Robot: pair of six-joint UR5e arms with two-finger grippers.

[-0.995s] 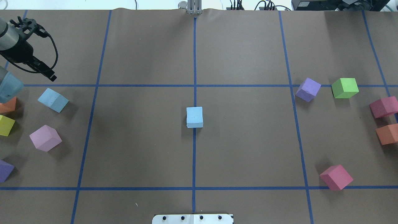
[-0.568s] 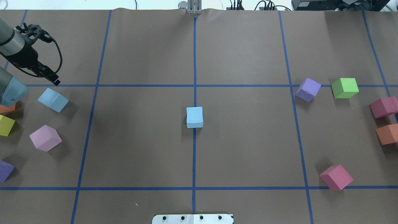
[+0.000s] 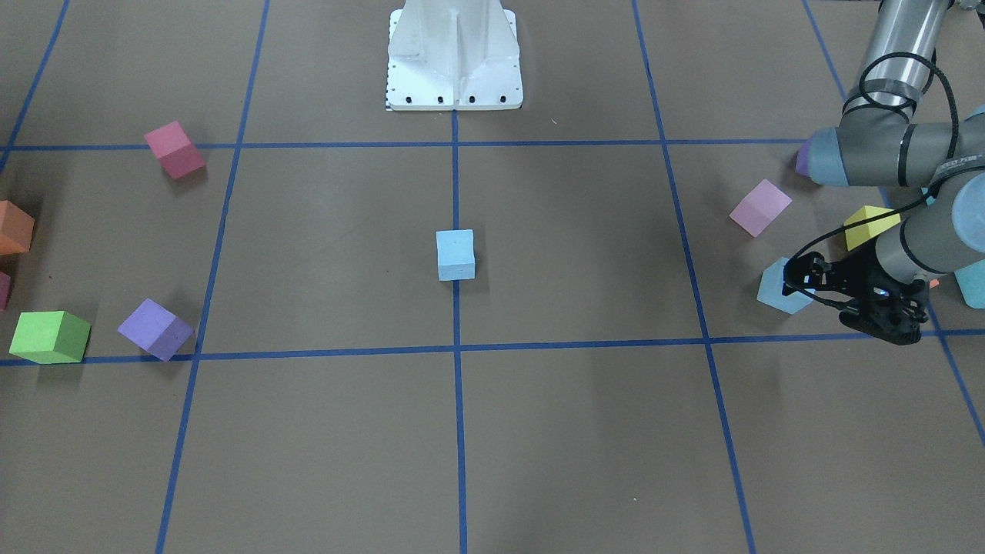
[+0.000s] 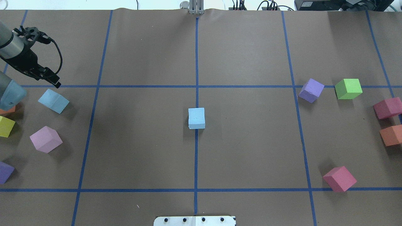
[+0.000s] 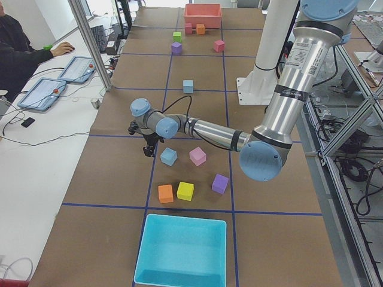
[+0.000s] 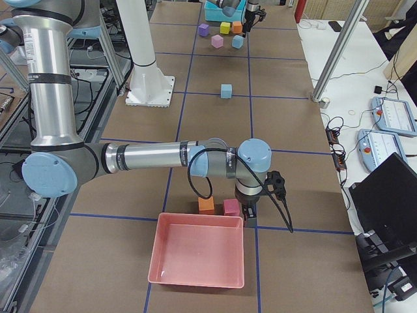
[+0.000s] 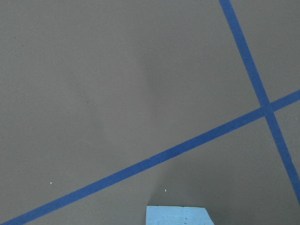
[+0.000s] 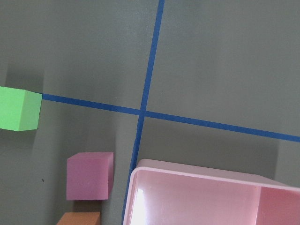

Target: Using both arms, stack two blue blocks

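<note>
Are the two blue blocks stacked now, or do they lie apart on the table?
Apart. The centre blue block stands alone; the second blue block lies far off, near the left gripper; nothing on either.

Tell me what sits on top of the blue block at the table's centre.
Nothing: the centre blue block shows a bare top face. The other blue block lies apart, near the left gripper, not stacked. Whatever is under the centre block is covered by the block itself.
</note>
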